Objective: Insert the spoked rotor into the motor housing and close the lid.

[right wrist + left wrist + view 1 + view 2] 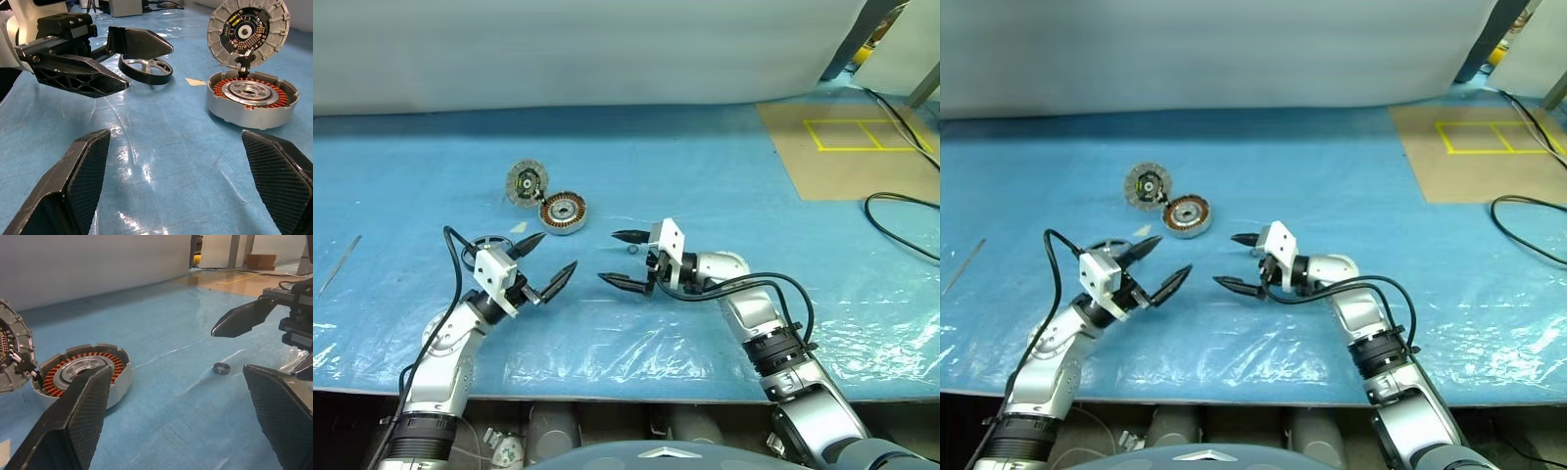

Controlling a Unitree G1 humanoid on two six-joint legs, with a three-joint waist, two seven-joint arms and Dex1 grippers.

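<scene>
the housing [563, 212] sits left of centre in the head view, copper windings showing, with the lid [526, 183] propped on edge against its upper-left side, dark inner face toward the camera. the rotor [145, 68] lies flat at the left, just behind the left gripper [544, 265], partly hidden by it. both grippers hover low over the sheet below the housing, tips facing each other with a gap between them; the left one is spread wide and empty, and the right gripper [622, 258] is likewise spread and empty. a small ring [221, 367] lies on the sheet beside the right gripper. the blue plastic sheet [705, 176] is wrinkled and glossy. a brown board [842, 157] with yellow tape sits upper right, with a black cable [901, 211] looping beside it.
</scene>
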